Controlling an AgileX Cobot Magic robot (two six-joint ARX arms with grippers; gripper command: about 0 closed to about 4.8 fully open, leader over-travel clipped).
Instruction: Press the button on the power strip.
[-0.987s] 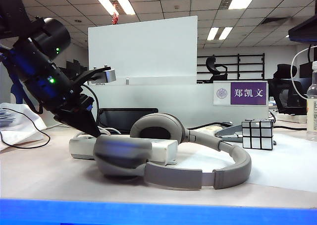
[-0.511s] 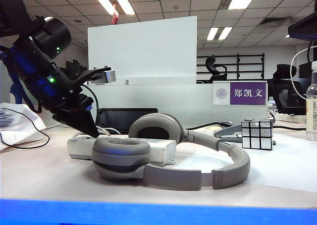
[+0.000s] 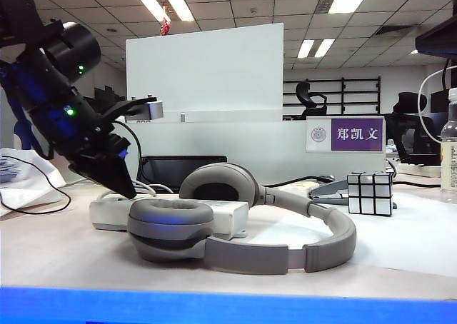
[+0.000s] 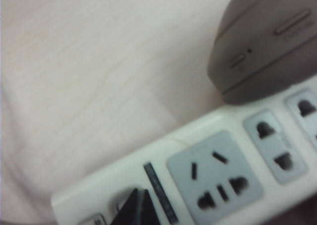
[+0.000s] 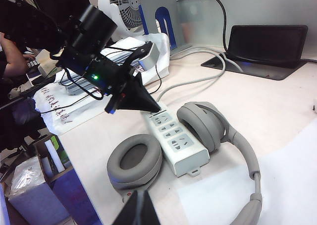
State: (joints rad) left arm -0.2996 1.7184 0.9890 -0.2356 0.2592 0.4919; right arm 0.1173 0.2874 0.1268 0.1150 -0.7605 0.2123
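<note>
The off-white power strip [image 3: 107, 211] lies on the table with grey headphones [image 3: 214, 252] draped over it. In the left wrist view, grey sockets run along the power strip [image 4: 213, 175], and an earcup of the headphones [image 4: 267, 41] covers its far part. My left gripper [image 3: 130, 193] is shut, its black tips [image 4: 138, 202] pressed down on the strip's cable end. The button is hidden under and beside those tips. The right wrist view shows the left gripper [image 5: 154, 107] on the power strip [image 5: 176, 140]. My right gripper [image 5: 140, 207] is shut and empty, hovering high up, well away from the headphones [image 5: 133, 160].
A mirror cube [image 3: 371, 193] and a stapler [image 3: 335, 188] stand at the right, with a bottle [image 3: 450, 153] at the edge. A black tablet [image 3: 182, 170] lies behind the strip. Papers [image 5: 64, 101] and a fan [image 5: 126, 7] sit past the left arm.
The power strip and the headphones on it have slid a little to the left, and my left gripper has moved left with them, still on the strip's end.
</note>
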